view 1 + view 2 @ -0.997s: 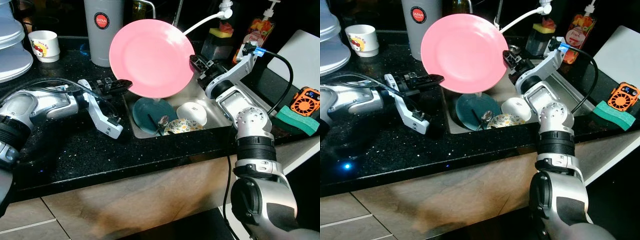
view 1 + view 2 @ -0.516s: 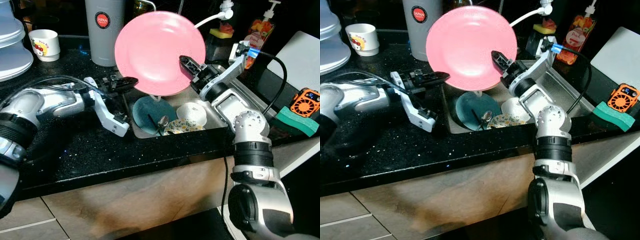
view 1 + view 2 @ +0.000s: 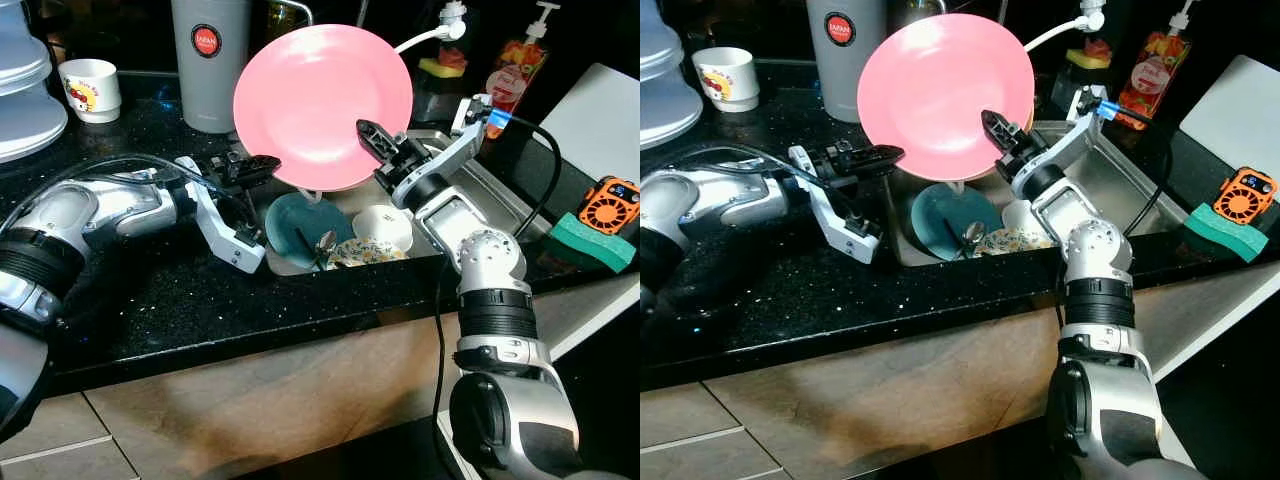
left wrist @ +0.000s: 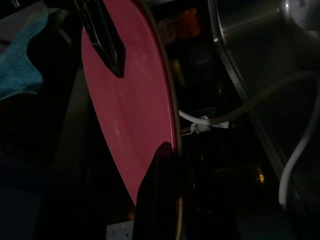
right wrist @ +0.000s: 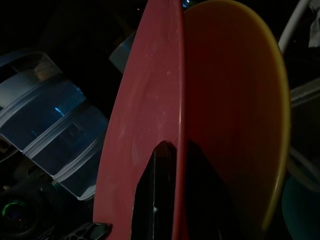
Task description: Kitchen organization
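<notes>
Pinching the pink plate (image 3: pixel 322 105) at opposite edges, both claws hold it upright above the sink (image 3: pixel 480 190). Left claw (image 3: pixel 262 163): black fingers closed on the plate's lower left rim, one finger on each face, as the left wrist view confirms (image 4: pixel 162 195). Right claw (image 3: pixel 372 135): fingers clamped on the plate's lower right rim, one finger lying across the front face. Plate: tilted, face toward the camera, clear of the dishes below.

Sink, directly beneath the plate: a dark teal plate (image 3: pixel 300 225), a spoon (image 3: pixel 325 243), a patterned bowl (image 3: pixel 362 252) and a white bowl (image 3: pixel 385 225) lie together in the basin. Behind the pink plate stands a grey tumbler (image 3: pixel 208 62) with a red label. Left of the sink, on the black speckled surface (image 3: pixel 150 300), a small white cup (image 3: pixel 90 90) stands near stacked clear containers (image 3: pixel 25 95). Right of the sink: a soap bottle (image 3: pixel 518 62), a green sponge (image 3: pixel 595 240) and an orange gadget (image 3: pixel 612 203).
</notes>
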Motion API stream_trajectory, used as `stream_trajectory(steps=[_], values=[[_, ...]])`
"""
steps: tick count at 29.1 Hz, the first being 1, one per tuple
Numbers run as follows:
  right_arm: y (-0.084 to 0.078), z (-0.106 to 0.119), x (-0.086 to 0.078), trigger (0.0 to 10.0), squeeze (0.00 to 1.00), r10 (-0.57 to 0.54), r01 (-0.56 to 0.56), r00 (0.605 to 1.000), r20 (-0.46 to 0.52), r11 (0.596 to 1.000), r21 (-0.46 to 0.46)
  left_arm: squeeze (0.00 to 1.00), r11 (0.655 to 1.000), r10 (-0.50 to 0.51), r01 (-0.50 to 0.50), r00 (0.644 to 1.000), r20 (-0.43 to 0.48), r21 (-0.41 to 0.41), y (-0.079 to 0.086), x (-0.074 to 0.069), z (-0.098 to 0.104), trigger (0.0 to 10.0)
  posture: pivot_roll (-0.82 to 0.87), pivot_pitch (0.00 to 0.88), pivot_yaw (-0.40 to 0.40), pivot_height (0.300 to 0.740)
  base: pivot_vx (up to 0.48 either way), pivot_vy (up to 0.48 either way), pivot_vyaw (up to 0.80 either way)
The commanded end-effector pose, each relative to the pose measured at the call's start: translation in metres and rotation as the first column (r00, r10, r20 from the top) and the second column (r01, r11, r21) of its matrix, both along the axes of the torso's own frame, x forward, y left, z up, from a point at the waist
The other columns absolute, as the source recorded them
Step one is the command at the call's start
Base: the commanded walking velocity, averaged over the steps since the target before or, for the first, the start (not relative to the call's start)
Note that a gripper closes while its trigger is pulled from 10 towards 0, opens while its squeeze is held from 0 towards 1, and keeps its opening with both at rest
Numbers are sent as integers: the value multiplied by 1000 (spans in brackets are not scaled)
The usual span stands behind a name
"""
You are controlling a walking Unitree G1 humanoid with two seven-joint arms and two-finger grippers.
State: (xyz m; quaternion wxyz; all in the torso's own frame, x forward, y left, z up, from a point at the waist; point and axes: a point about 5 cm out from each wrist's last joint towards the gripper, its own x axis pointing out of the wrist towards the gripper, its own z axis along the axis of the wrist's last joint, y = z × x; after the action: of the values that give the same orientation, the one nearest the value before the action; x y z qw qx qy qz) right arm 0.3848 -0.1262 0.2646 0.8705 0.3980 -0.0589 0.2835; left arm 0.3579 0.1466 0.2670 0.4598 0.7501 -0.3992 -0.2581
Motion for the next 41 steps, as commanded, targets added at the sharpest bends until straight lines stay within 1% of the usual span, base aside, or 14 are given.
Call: stream_trajectory(steps=[1, 4, 5, 6, 9, 10, 11, 23, 29, 32, 34, 36, 39, 41], values=[[0, -14, 3, 0, 0, -27, 25, 997, -66, 999, -41, 0, 996, -75, 76, 997, 15, -50, -17, -4, 6, 10000, 217, 39, -136, 740, 0, 0, 0], [-3, -15, 4, 0, 0, -50, 47, 996, -72, 998, -34, 0, 995, -77, 79, 997, 23, -58, -17, -5, 5, 10000, 219, 41, -135, 740, 0, 0, 0], [-4, -15, 5, 0, 0, -56, 54, 996, -74, 998, -32, 737, 995, -75, 75, 997, 1, -67, -17, -4, 5, 10000, 219, 41, -135, 740, 0, 0, 0], [-5, -16, 5, 0, 0, -63, 61, 995, -77, 998, -30, 1000, 994, -76, 75, 997, -10, -75, -16, -4, 5, 10000, 219, 41, -135, 740, 0, 0, 0], [-7, -17, 6, 0, 0, -74, 72, 994, -84, 997, -28, 1000, 993, -59, 60, 998, 16, -97, -16, -3, 11, 10000, 220, 41, -134, 740, 0, 0, 0], [-7, -18, 6, 0, 0, -79, 77, 993, -87, 997, -29, 208, 994, -56, 57, 998, 14, -94, -16, -3, 11, 10000, 220, 41, -134, 740, 0, 0, 0], [-8, -19, 7, 0, 0, -90, 87, 992, -94, 996, -30, 0, 994, -57, 59, 998, 18, -96, -15, -3, 12, 10000, 221, 42, -133, 740, 0, 0, 0], [-29, -31, 17, 0, 0, -263, 264, 946, -189, 964, -18, 0, 987, -100, 87, 990, -95, -135, -15, -10, 11, 10000, 226, 54, -131, 740, 0, 0, 0], [-46, -9, 13, 0, 0, -344, 348, 937, -59, 935, 70, 0, 947, 3, -33, 996, -94, -320, -7, 4, 37, 10000, 225, 56, -124, 740, 0, 0, 0], [-53, 5, 8, 0, 0, -411, 412, 910, 52, 911, -7, 0, 753, 106, -176, 983, -148, -634, 6, 21, 79, 10000, 225, 60, -121, 740, 0, 0, 0], [-58, 5, 7, 0, 0, -471, 477, 878, 84, 873, -97, 0, 539, 86, -249, 967, -241, -805, 19, 27, 99, 10000, 220, 59, -116, 740, 0, 0, 0], [-62, 2, 5, 0, 0, -508, 515, 857, 84, 846, -135, 0, 389, 10, -302, 946, -324, -870, 27, 30, 102, 10000, 210, 59, -103, 740, 0, 0, 0], [-73, -14, 2, 0, 0, -583, 580, 812, 42, 796, -174, 0, 68, -301, -436, 849, -435, -897, 32, 29, 89, 10000, 192, 66, -88, 740, 0, 0, 0], [-73, -14, 2, 0, 0, -583, 580, 812, 42, 796, -174, 0, 68, -301, -436, 849, -435, -897, 32, 29, 89, 10000, 192, 66, -88, 740, 0, 0, 0]])
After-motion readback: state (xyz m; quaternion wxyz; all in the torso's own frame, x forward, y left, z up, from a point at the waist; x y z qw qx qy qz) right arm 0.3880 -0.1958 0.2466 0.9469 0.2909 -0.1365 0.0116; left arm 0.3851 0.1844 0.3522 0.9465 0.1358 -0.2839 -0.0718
